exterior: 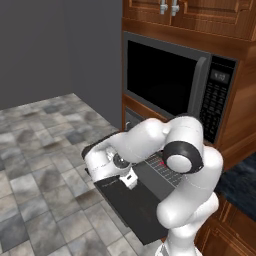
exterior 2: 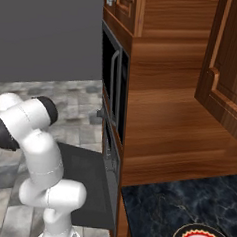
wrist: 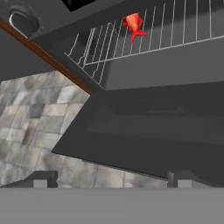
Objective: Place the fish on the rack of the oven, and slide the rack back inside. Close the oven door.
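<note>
Fish, small, red-orange, on rack

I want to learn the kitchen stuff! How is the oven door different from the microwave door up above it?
The oven door is dropped open and lies flat over the floor; the microwave door is shut and stands upright. The oven door is a dull dark grey panel; the microwave door is black and glassy. The oven door sits low, the microwave door higher up. Both are wide dark rectangles set in the same wooden cabinet.
</note>
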Motion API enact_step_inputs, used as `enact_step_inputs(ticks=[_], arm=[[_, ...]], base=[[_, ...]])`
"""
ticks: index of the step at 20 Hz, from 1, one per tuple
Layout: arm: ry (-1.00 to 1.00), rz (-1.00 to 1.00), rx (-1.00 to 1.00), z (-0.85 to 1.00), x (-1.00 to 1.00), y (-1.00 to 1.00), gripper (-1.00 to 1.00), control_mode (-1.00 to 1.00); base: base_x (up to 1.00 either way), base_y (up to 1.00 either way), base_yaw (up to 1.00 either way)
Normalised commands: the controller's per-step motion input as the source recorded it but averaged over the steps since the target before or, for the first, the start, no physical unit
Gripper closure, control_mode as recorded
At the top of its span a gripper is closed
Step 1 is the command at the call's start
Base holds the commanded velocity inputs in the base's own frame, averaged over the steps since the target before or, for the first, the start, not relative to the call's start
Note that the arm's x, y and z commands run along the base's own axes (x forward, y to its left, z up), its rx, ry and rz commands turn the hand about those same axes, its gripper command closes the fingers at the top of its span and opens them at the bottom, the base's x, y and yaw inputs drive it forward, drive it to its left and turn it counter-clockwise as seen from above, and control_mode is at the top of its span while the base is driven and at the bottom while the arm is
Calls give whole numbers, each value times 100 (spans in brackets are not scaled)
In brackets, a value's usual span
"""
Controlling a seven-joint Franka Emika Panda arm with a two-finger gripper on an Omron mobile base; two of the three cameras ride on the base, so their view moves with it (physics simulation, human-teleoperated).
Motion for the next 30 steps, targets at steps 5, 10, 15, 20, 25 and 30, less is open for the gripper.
enact_step_inputs(ticks=[5, 10, 15, 20, 25, 30], arm=[[-6, 0, -32, 55, 0, 21, -100, -100], [-17, 0, -53, 36, 1, 19, -100, -100], [-16, -1, -47, 75, 0, 26, -100, -100], [-20, -3, -15, 100, -3, 18, -100, -100], [-27, -4, -2, 100, -9, 13, -100, -100], [-17, -1, -13, 100, -8, 15, -100, -100]], base=[[0, 0, 0], [0, 0, 0], [0, 0, 0], [0, 0, 0], [0, 0, 0], [0, 0, 0]])
